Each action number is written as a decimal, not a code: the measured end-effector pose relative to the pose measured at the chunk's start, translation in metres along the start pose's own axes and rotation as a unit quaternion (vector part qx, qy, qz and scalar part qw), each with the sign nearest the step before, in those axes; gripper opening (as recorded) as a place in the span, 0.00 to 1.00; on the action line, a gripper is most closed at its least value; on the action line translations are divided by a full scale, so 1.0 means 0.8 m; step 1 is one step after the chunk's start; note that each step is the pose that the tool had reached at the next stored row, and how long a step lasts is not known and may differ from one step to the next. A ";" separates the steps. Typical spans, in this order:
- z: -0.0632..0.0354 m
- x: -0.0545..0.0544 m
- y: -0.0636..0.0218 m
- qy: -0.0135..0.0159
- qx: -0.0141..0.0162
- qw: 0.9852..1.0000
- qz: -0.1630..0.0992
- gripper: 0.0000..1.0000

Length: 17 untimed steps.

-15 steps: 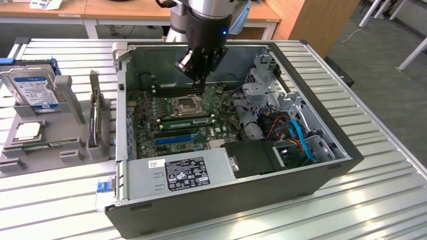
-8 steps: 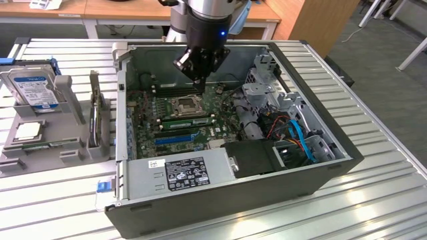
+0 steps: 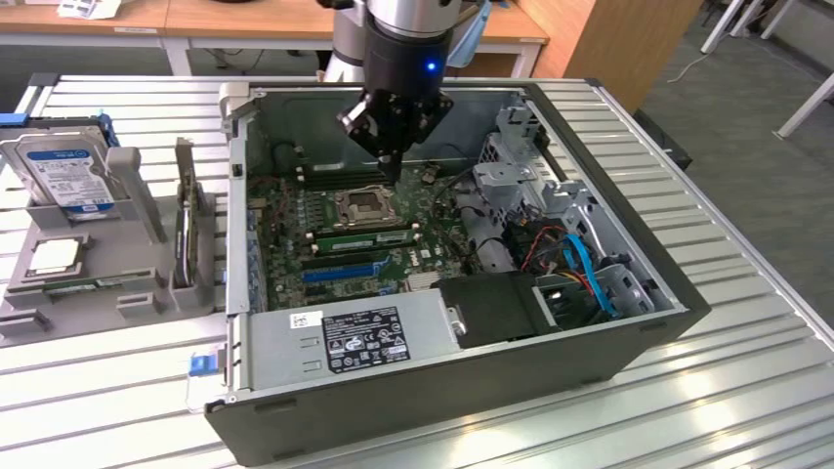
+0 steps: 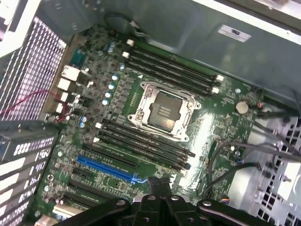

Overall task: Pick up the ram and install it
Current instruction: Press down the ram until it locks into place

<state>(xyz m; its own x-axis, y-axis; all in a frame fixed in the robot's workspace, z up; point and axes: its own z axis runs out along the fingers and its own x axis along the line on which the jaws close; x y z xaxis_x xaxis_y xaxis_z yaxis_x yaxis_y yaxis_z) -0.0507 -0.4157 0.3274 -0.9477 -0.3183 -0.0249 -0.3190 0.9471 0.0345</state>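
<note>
The black two-finger gripper [image 3: 390,168] hangs inside the open dark-grey computer case [image 3: 391,401], over the green motherboard [image 3: 293,210]. In the wrist view its fingertips appear pressed together, holding nothing. The thin green ram stick [image 3: 94,284] lies in the grey plastic holder [image 3: 33,298] at the table's edge on the exterior view's left, well apart from the gripper. Judgement: grip the stick by its long edges, level and clear of the chips.

Count: two ram sticks, one silver blue-labelled hard drive [image 3: 62,171], one metal processor socket [image 4: 162,110], two banks of black memory slots
</note>
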 end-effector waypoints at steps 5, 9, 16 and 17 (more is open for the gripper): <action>0.000 0.000 0.000 -0.001 0.001 0.999 0.033 0.10; 0.000 0.000 0.000 -0.002 0.001 0.998 0.059 0.10; 0.001 0.000 0.000 -0.004 0.003 0.995 0.103 0.10; 0.001 0.000 0.000 -0.004 0.003 0.994 0.109 0.10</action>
<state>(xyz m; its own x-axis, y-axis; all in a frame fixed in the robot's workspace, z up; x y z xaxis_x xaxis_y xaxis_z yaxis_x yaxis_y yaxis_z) -0.0507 -0.4156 0.3269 -0.9941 -0.1056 -0.0249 -0.1064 0.9937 0.0345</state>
